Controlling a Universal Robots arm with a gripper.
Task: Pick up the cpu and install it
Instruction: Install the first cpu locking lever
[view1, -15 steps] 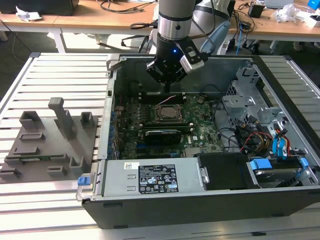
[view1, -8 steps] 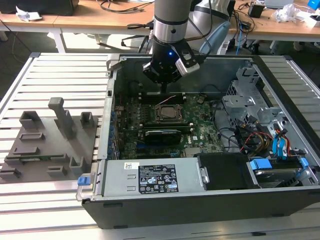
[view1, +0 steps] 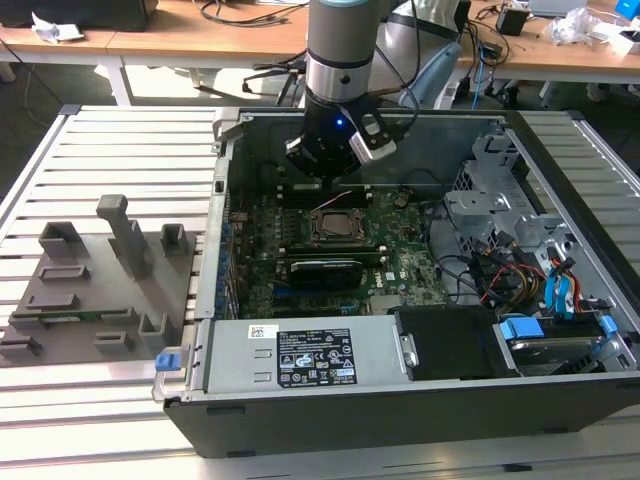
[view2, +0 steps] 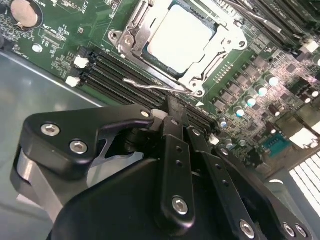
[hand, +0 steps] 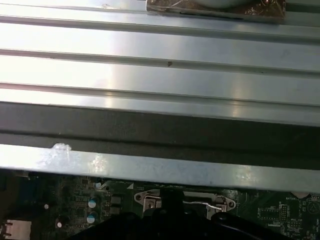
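Cpu seated in motherboard socket, just beyond pincer; pincer closed, empty, hovering above board, near case far wall.

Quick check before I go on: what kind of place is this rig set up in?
Probably a lab or workshop test bench: an open computer case lies on a slatted aluminium table, grey fixture blocks beside it, and wooden desks strewn with cables behind. The cpu sits in its socket.

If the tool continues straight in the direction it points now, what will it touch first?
Probably the motherboard beside the socket: in the second wrist view the tool points at the retention lever at the socket frame's edge, with the cpu seated just beyond. Depth is unclear, so lever or memory slots could come first.
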